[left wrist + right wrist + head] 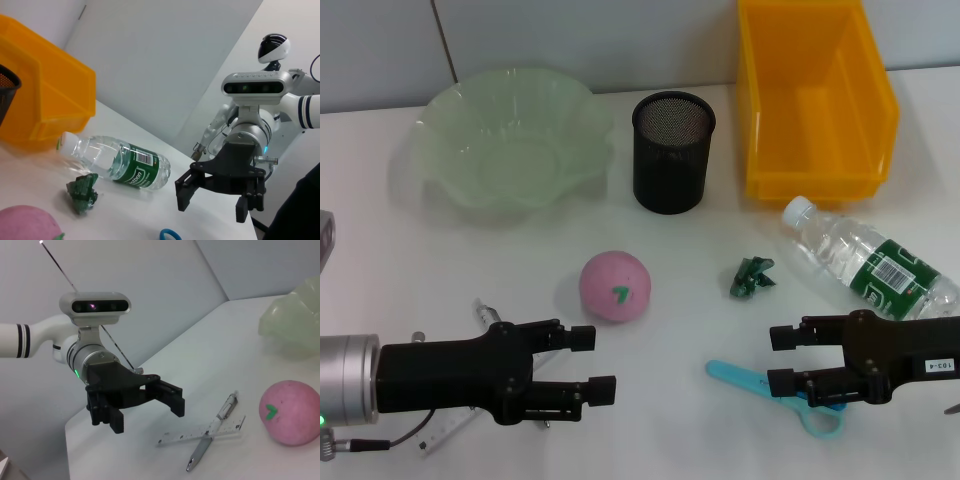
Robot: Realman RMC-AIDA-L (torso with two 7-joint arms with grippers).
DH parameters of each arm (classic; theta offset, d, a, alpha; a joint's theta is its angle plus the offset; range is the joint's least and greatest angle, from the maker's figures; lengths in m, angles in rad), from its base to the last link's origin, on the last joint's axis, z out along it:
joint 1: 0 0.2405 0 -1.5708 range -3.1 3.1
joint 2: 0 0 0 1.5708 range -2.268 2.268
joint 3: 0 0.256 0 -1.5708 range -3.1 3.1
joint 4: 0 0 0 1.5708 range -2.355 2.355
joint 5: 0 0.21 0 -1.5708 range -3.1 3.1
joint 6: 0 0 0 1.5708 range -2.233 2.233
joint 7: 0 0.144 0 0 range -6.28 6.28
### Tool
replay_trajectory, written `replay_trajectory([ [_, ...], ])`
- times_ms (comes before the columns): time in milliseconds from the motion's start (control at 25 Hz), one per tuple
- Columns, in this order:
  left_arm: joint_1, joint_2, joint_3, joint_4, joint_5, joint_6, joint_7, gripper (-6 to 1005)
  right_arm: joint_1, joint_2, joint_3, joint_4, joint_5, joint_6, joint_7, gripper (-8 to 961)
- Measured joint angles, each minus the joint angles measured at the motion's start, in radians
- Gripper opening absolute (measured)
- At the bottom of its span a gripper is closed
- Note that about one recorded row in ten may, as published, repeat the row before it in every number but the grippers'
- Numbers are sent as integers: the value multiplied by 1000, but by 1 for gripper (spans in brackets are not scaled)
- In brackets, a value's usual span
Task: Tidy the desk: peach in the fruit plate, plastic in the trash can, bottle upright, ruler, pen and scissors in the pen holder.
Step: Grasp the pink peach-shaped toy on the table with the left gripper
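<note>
A white table (440, 250) meets a pale wall (570, 40) behind it.

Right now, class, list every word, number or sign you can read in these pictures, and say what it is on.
Bottle label: a barcode and white lettering, too blurred to read.
Right gripper: small white tag with digits, too small to read.
Ruler: tick marks only, no legible numbers.
Nothing else bears text.

- White table (380, 300) carries everything.
- At the back: green plate (510, 140), black mesh pen holder (672, 152), yellow bin (814, 100).
- Nearer: pink peach (616, 286), green plastic scrap (750, 277), lying bottle (868, 257), blue scissors (790, 396), ruler (204, 432) crossed by pen (212, 437).
</note>
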Motion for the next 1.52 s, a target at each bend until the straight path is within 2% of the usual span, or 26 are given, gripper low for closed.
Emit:
replay_trajectory([
  [960,-7,-1,0,11,24,9,-2,850,-4,3,0,1,-11,-1,4,762],
  [1000,-6,-4,-12,78,20,15,-2,850,-4,3,0,1,-11,-1,6,762],
  [1080,-6,-4,-12,78,20,15,-2,849,-4,3,0,1,-11,-1,6,762],
  [1120,-4,-7,-40,139,22,25,-2,849,-4,3,0,1,-11,0,6,762],
  [1240,-4,-7,-40,139,22,25,-2,848,-3,3,0,1,-11,0,6,762],
  [1280,-36,-15,-65,232,33,-48,-2,847,-3,3,0,1,-11,0,6,762],
  [1320,-36,-15,-65,232,33,-48,-2,847,-4,3,0,1,-11,0,6,762],
  [1400,-80,-25,-68,238,78,-131,-4,846,-5,2,3,1,-11,-1,8,762],
  [1480,-80,-25,-68,238,78,-131,-4,846,-5,1,3,0,-11,-2,9,762],
  [1520,-118,-39,-74,241,140,-195,-13,845,-5,0,5,0,-11,-3,10,762],
])
